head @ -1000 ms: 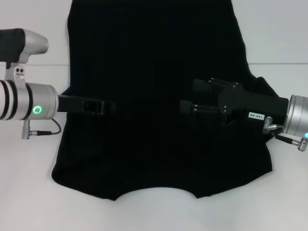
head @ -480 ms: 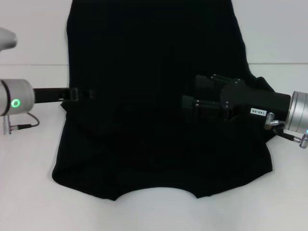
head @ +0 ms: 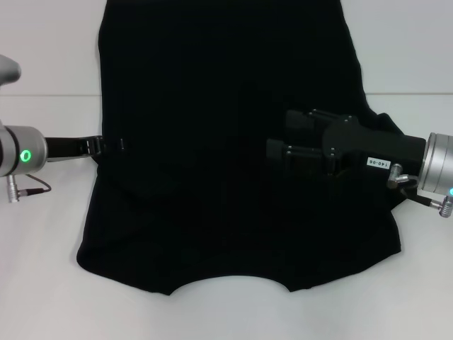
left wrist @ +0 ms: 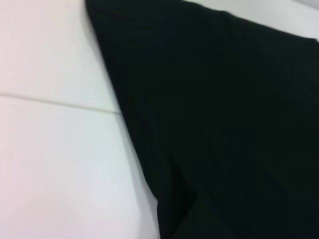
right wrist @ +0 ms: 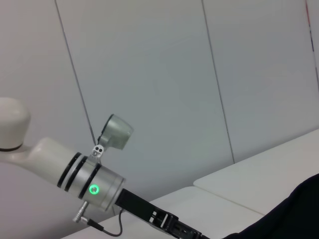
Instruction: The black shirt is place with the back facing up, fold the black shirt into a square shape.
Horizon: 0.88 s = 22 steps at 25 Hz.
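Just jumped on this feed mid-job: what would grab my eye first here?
The black shirt dominates, spread across the white table and filling the middle of the head view. The right gripper hangs over the shirt's right half, fingers apart, while the left gripper sits at the shirt's left edge.

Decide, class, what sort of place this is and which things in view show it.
Probably a robot lab or test room, not a home: a plain white table, bare pale wall panels behind, and two robot arms whose left tool and right tool work over the black shirt.
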{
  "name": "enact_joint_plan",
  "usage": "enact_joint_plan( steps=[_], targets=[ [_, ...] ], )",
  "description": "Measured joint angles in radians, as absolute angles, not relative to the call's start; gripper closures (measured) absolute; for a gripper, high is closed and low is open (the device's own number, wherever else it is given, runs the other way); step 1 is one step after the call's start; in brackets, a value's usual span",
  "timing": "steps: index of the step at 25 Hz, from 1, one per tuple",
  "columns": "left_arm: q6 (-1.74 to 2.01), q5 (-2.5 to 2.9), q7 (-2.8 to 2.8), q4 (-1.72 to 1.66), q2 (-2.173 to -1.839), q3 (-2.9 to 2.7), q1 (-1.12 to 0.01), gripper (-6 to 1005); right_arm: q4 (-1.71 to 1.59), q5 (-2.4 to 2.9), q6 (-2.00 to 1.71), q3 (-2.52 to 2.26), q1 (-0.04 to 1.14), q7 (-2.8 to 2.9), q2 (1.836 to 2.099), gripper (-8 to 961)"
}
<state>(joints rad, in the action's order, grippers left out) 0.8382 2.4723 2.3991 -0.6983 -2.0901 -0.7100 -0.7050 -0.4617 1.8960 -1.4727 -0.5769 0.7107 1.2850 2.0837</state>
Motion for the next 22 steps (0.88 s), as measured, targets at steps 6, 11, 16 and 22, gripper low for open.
enact_joint_plan(
  steps=[6,11,16,22],
  targets=[
    [0.762,2.486,2.405,-0.637,-2.092,-0.71,-0.731,97,-0.463,1.896,-1.473,-0.578,0.712,1.292,2.083,75],
    [0.725,2.487,2.408,-0.619,-2.092,-0.709,-0.738,57,-0.463,1.896,-1.473,-0.578,0.712,1.292,2.083,75],
    [0.694,2.488,2.416,-0.596,-2.092,-0.707,-0.745,68,-0.463,1.896,-1.473,-0.573,0.708,1.292,2.082,76],
    [0.678,2.488,2.42,-0.587,-2.092,-0.709,-0.748,80,-0.463,1.896,-1.472,-0.572,0.708,1.292,2.083,76]
  ],
)
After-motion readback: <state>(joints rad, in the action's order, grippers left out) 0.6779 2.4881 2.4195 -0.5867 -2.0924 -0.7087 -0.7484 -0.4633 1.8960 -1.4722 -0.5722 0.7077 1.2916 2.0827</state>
